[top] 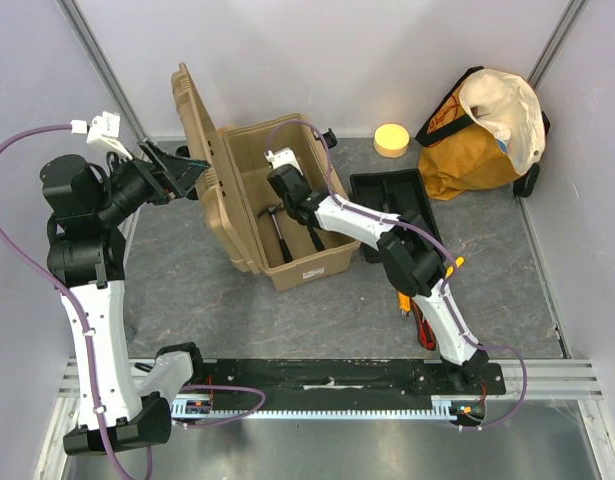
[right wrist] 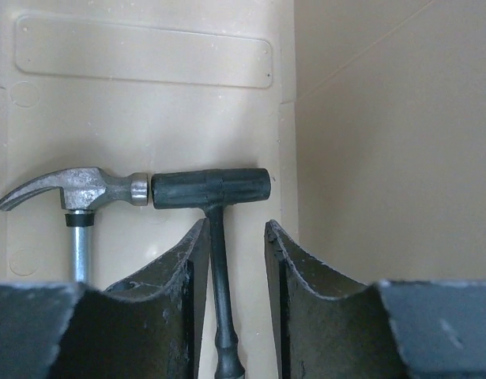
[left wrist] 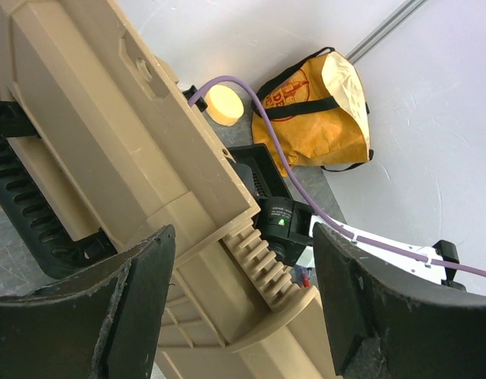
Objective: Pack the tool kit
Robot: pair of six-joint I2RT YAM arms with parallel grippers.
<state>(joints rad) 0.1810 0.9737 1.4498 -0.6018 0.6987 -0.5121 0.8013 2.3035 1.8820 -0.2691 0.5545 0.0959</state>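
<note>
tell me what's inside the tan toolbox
A claw hammer and a black mallet lie head to head on the toolbox floor. The right pincer hides the hammer's lower handle.

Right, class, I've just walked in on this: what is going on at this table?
Two robot arms work at an open tan toolbox. The left gripper sits open astride the edge of the raised lid. The right gripper is down inside the box, jaws apart either side of the handle of a black mallet, not clamped on it. The mallet lies on the box floor, head to head with a claw hammer.
</note>
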